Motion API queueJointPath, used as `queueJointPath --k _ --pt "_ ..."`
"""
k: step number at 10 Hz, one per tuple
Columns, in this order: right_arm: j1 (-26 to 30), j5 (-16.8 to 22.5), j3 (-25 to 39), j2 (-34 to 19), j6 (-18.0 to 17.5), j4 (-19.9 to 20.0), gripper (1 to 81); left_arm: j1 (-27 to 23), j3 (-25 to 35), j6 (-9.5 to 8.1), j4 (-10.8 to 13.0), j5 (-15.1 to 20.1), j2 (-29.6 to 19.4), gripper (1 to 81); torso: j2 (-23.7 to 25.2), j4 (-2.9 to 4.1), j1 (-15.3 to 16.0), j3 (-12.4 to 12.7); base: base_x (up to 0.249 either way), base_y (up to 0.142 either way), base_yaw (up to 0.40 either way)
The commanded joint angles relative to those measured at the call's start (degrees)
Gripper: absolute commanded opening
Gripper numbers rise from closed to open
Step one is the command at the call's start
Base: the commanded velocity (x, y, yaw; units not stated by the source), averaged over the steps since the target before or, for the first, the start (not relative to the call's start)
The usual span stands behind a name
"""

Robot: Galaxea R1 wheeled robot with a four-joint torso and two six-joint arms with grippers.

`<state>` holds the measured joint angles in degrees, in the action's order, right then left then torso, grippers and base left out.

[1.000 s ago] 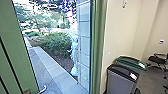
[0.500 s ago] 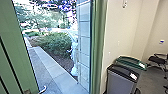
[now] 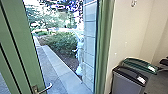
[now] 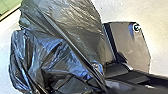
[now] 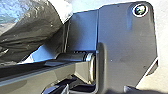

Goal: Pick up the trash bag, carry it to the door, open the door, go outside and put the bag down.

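Pale wall (image 3: 135,32) behind two bins (image 3: 127,81), green door (image 3: 26,50) open onto paved path (image 3: 48,68), dark bag (image 4: 62,47); both tools' states unclear.

- Past the right claw, a broad dark plate (image 5: 125,45) bears a round, pale-rimmed fitting (image 5: 140,10).
- Past that claw, a jointed bar (image 5: 50,75) carries a pale ring (image 5: 91,66).
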<state>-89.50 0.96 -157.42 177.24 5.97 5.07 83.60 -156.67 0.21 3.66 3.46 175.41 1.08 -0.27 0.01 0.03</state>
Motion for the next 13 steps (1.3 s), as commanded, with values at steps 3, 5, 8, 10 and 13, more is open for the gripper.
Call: queueJointPath --k 3,5,8,10,13 --pt "1.65 2.38 0.28 0.16 0.27 -0.50 81.1 -3.40 0.14 0.41 0.39 2.51 -0.50 1.0 0.00 0.00 -0.01 0.02 0.000 0.000 0.305" --pt "1.47 2.38 0.63 -0.28 0.35 0.03 81.1 -3.14 0.23 0.41 0.39 2.43 -1.20 1.0 0.00 0.00 -0.01 0.02 0.000 0.000 0.309" --pt "0.85 2.29 3.62 -1.34 0.35 -0.50 81.1 -1.55 0.93 0.41 0.39 -1.00 -2.87 1.0 0.00 0.00 -0.01 0.02 0.000 0.000 0.309" --pt "0.51 2.20 6.68 -3.26 0.36 -0.59 81.1 -0.59 3.81 0.41 0.39 -2.04 -4.88 1.0 0.02 0.00 -0.01 0.02 0.000 0.000 0.310" --pt "-0.02 1.23 6.70 -5.38 0.35 -0.59 81.1 -0.23 4.62 0.41 0.39 -2.58 -6.47 1.0 0.02 0.00 -0.01 0.02 0.000 0.000 0.310"
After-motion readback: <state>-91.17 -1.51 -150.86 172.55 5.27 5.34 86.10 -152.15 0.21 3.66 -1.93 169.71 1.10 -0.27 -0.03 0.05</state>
